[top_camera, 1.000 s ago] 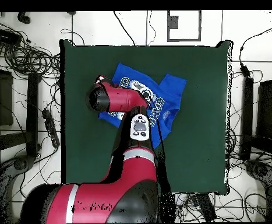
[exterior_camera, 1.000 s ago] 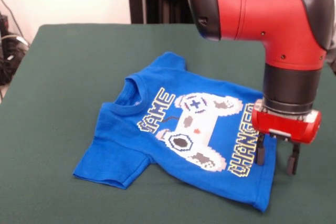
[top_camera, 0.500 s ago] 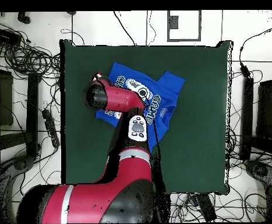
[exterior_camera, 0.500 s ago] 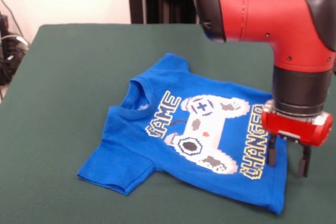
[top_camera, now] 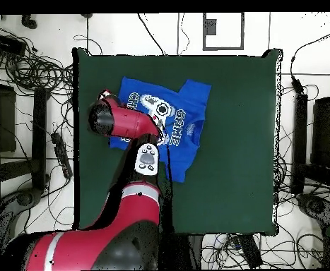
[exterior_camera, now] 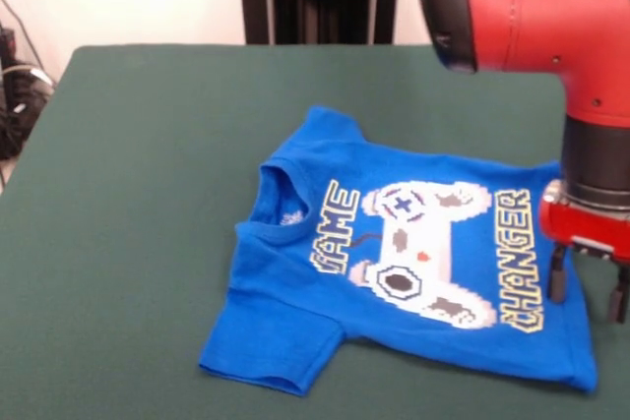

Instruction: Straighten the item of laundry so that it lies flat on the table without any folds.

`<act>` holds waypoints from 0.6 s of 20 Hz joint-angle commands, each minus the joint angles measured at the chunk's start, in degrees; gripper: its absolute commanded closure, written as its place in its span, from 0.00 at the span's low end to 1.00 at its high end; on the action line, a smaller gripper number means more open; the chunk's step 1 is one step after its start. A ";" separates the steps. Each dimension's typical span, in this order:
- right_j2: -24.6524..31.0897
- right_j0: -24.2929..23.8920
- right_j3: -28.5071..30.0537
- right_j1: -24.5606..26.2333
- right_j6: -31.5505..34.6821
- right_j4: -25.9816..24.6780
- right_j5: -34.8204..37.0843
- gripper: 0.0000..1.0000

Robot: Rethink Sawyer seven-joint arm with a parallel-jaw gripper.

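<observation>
- T-shirt (exterior_camera: 413, 272): small, bright blue, short-sleeved knit; it lies print-side up on the desk (exterior_camera: 138, 145), toward the right of the front view, collar pointing left and hem to the right.
- Print (exterior_camera: 421, 253): a blocky white-and-grey pixel game controller set between the yellow-outlined words "GAME" and "CHANGER".
- Cloth: the body lies mostly flat with soft ripples; the near sleeve (exterior_camera: 271, 346) spreads toward the front edge, and the far sleeve (exterior_camera: 330, 125) lies spread out flat, pointing away.
- Collar (exterior_camera: 281, 206): a ribbed round neckline, slightly raised, with a pale label visible inside.
- Desk: a broad rectangle covered in matte dark green felt-like cloth, far larger than the shirt.
- Gripper (exterior_camera: 588, 287): a red block under a black cylindrical wrist, carrying two thin dark jaws that stand apart, pointing down at the hem edge of the shirt. They pinch no cloth.
- Overhead view: the glossy red arm (top_camera: 121, 121) covers the shirt's hem side.
</observation>
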 commanded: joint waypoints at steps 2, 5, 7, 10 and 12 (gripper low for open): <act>-0.42 6.62 2.97 4.01 20.48 8.76 7.19 0.00; -2.85 7.70 2.77 4.02 19.67 9.58 8.86 0.00; -5.78 8.71 2.67 3.86 19.09 9.40 10.22 0.00; -7.63 8.44 4.39 2.00 15.82 7.99 10.32 0.00; -9.26 7.72 6.58 -0.63 12.75 5.83 9.79 0.00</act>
